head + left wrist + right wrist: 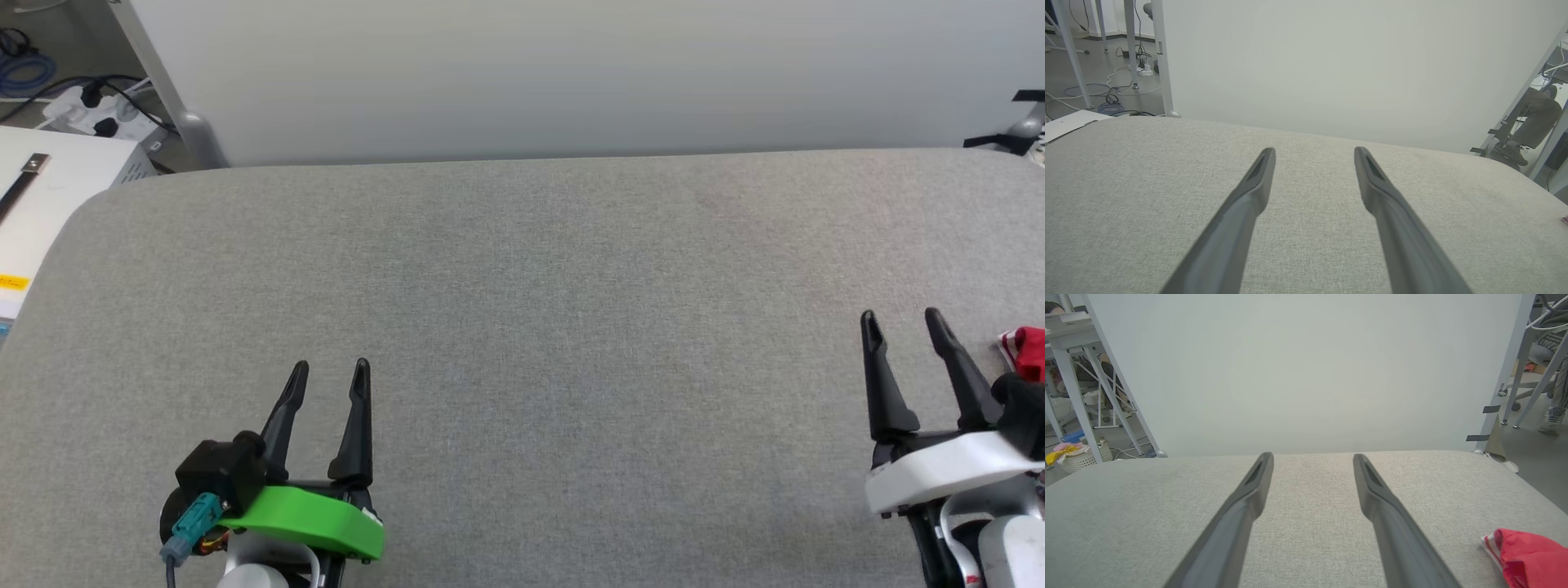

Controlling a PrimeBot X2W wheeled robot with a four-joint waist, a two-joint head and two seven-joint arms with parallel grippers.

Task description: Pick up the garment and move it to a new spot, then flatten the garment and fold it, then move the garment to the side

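A corner of the red garment [1026,349] with red-and-white striped trim lies on the grey padded table [539,310] at the far right edge of the head view; most of it is cut off. In the right wrist view the garment [1527,555] sits at the lower right, beside and clear of the fingers. My right gripper [900,322] stands open just left of the garment, holding nothing. At the lower left my left gripper [330,373] is also open and empty, far from the garment. Both grippers [1314,153] [1312,458] point toward the white backdrop.
A white backdrop panel [571,73] rises behind the table. A white box [41,196] and a power strip with cables [98,114] lie off the table's left rear corner. A seated person's leg and shoe [1527,130] show past the right end. A laundry basket [1073,455] stands on the floor.
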